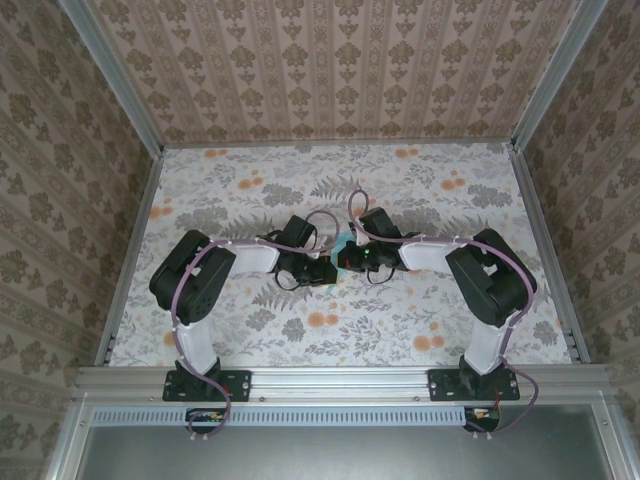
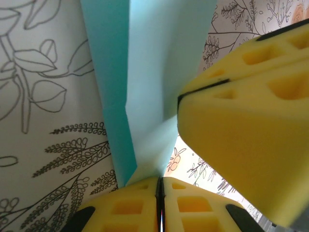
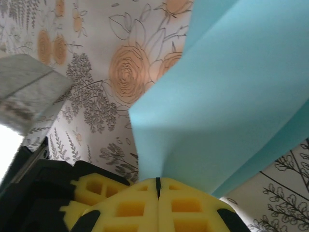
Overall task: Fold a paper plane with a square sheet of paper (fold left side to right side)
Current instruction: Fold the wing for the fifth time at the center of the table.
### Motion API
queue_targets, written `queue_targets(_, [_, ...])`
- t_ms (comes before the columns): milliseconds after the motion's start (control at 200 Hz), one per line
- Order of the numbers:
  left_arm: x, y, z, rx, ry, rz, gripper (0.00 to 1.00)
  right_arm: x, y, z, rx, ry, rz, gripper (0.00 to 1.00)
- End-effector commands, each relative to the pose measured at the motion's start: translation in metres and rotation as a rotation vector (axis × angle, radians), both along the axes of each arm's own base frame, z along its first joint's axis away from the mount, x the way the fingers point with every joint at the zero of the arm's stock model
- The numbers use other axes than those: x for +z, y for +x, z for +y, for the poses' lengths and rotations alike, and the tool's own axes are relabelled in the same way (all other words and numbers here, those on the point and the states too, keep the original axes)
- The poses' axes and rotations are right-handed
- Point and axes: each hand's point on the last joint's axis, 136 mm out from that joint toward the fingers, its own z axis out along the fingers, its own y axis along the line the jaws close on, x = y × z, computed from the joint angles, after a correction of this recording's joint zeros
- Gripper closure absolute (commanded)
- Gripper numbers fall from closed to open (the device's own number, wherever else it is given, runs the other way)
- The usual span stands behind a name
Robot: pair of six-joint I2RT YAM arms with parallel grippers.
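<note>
A thin, light turquoise-blue sheet of paper (image 1: 343,243) sat close to the middle of the flat table cover printed with grey leaves and orange flowers (image 1: 420,190). From the top camera only a small patch of the paper showed, between the two black arm ends that met over that middle spot.

The left gripper (image 1: 333,268), with its yellow foam pads, reached in from the left half of the table cover. In the left wrist view its pads (image 2: 130,205) were pressed together, with a narrow lower corner of the paper (image 2: 159,67) running down into the seam between them, so it was clamped on the paper. The paper there showed a darker outer layer and a paler inner layer meeting along a lengthwise crease.

The right gripper (image 1: 352,258) came in from the right half of the table cover. In the left wrist view it (image 2: 179,99) appeared as a big yellow block with its seam closed on the paper's edge. In its own wrist view its pads (image 3: 193,203) were together, and the paper (image 3: 231,87) rose from between them as a bent, buckled sheet with the table cover's orange roses behind it.

Whether any part of the paper touched the table cover could not be told.
</note>
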Motion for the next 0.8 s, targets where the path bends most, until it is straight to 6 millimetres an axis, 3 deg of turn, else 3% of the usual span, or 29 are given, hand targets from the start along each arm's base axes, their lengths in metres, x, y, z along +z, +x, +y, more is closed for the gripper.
queue_targets(0, [-0.037, -0.028, 0.021, -0.025, 0.134, 0.084, 0.89, -0.005, 0.003, 0.000, 0.003, -0.026, 0.001, 1.00])
queue_targets(490, [-0.037, -0.027, 0.021, -0.027, 0.137, 0.086, 0.89, -0.030, 0.005, -0.017, -0.008, -0.127, 0.026, 1.00])
queue_targets(795, [-0.038, -0.027, 0.022, -0.031, 0.146, 0.087, 0.89, -0.030, 0.018, -0.031, -0.038, -0.154, 0.017, 1.00])
